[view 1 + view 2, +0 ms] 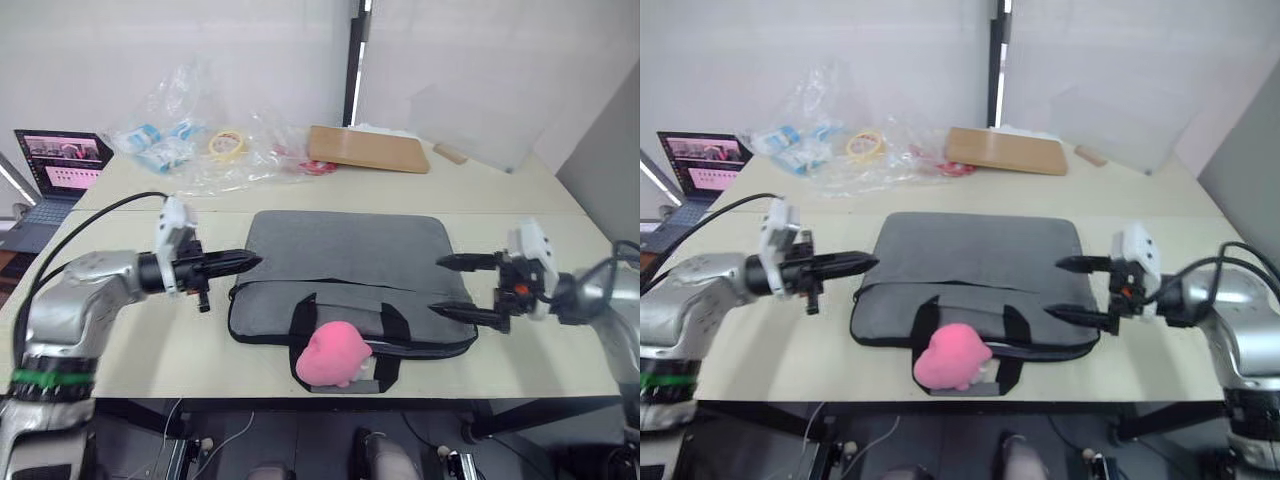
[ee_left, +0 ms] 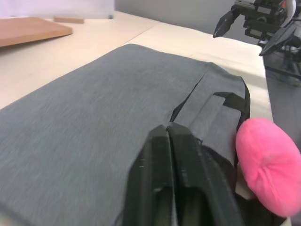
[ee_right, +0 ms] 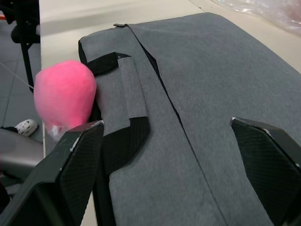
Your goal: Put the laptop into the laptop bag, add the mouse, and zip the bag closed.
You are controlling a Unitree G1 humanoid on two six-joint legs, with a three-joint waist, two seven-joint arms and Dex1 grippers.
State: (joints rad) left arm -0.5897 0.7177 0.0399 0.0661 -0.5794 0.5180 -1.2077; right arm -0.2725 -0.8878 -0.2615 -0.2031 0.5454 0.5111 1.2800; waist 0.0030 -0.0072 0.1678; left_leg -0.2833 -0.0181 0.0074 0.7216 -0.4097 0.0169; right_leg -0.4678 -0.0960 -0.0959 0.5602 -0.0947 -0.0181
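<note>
Small dark laptop [image 1: 62, 165]: at the far left edge of the scene, open, screen lit pinkish, well apart from the bag.
Left gripper [image 1: 250, 262]: its two black fingers are pressed together with no gap, holding nothing; the tip hovers just beside the left rear corner of the laptop bag. In the left wrist view the closed fingers [image 2: 174, 160] lie over the grey fabric.
Plastic wrapping [image 1: 190, 135]: a crumpled clear heap at the back left of the table, with a roll of yellowish tape [image 1: 227, 142] in it.
Table [image 1: 130, 330]: pale cream top, bearing the bag, ball, board and wrapping.
Laptop bag [image 1: 345, 265]: flat grey fabric sleeve with black trim, lying in the middle of the table between the two grippers. Its two black strap handles [image 1: 390, 325] sit at the near edge. In the right wrist view a dark slit of zipper [image 3: 162, 84] runs across the top face; whether it is fully shut I cannot tell.
Pink ball [image 1: 333, 353]: fluffy, resting at the near edge of the bag, on the handles.
Brown board [image 1: 368, 148]: flat, at the back of the table beyond the bag.
Right gripper [image 1: 448, 287]: fingers spread wide, empty, one fingertip near the bag's right rear corner and the other at its right near corner.
</note>
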